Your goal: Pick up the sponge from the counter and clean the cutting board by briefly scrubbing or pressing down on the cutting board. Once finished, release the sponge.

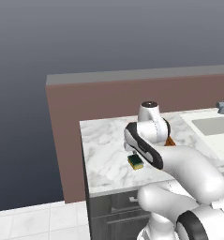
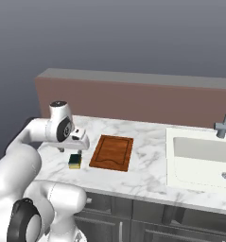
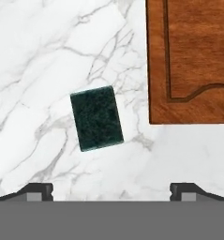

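Note:
The sponge (image 3: pixel 96 118) lies flat on the white marble counter (image 3: pixel 38 70), its dark green top facing up and turned slightly askew. My gripper (image 3: pixel 111 192) hovers above it, open, the fingertips (image 3: pixel 38 191) spread wide with nothing between them. To the sponge's right is the reddish-brown cutting board (image 3: pixel 193 61), whose groove runs near its edge. In the right base view the sponge (image 2: pixel 75 161) sits just left of the cutting board (image 2: pixel 112 152), below my hand (image 2: pixel 73 147). In the left base view the sponge (image 1: pixel 136 162) peeks out beside my forearm near the counter's front.
A white sink (image 2: pixel 204 156) with a grey faucet (image 2: pixel 225 118) is set into the counter to the right of the board. The reddish-brown back wall (image 2: pixel 133 99) rises behind the counter. The counter's left edge (image 1: pixel 83 150) drops to the tiled floor.

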